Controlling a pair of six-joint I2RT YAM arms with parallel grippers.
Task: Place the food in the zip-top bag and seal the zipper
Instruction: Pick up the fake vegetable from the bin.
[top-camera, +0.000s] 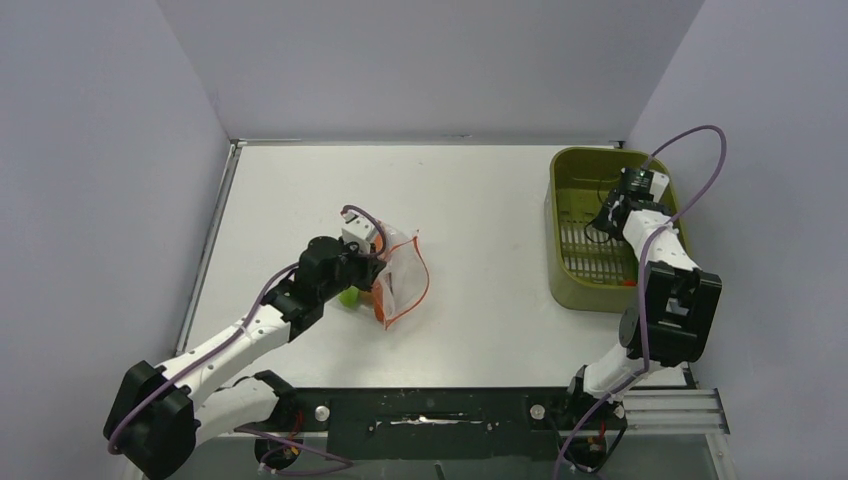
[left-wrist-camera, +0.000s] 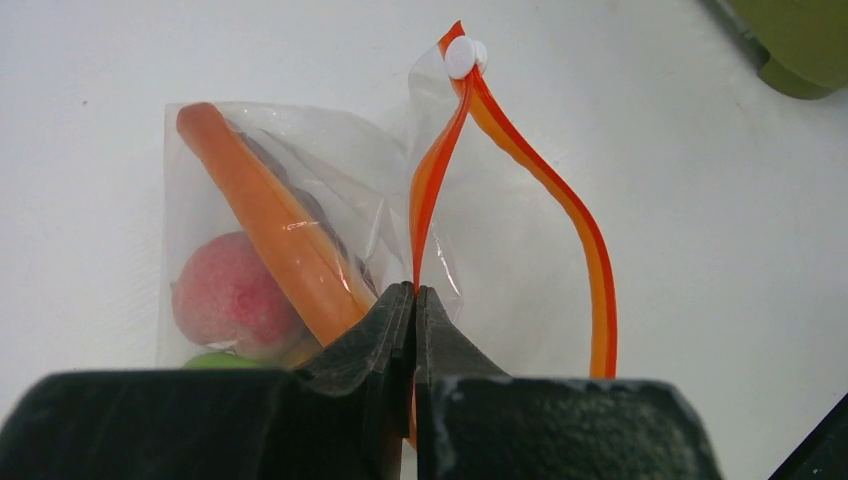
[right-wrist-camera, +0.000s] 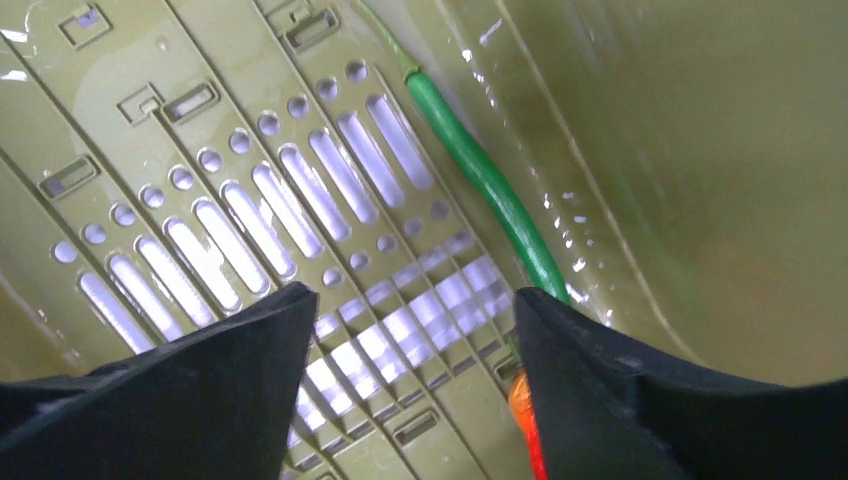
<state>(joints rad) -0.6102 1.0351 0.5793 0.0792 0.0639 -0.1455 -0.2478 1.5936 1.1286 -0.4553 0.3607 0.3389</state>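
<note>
The clear zip-top bag (top-camera: 403, 275) lies mid-table with its mouth gaping. My left gripper (top-camera: 368, 262) is shut on the near lip of the bag, on the red-orange zipper (left-wrist-camera: 590, 250); the jaws (left-wrist-camera: 414, 290) press together on the strip. A white slider (left-wrist-camera: 462, 55) sits at the strip's far end. Inside the bag are a pink-red ball fruit (left-wrist-camera: 230, 295), a long orange piece (left-wrist-camera: 275, 230), a green piece (left-wrist-camera: 220, 360) and something dark behind. My right gripper (right-wrist-camera: 412, 295) is open and empty, low inside the olive tub (top-camera: 570, 285). A green stem (right-wrist-camera: 490, 185) and an orange-red bit (right-wrist-camera: 522, 410) lie by its right finger.
The olive tub stands at the right side of the table, its slotted floor (right-wrist-camera: 250, 220) under my right gripper. Its corner shows in the left wrist view (left-wrist-camera: 800, 50). Grey walls close off the back and both sides.
</note>
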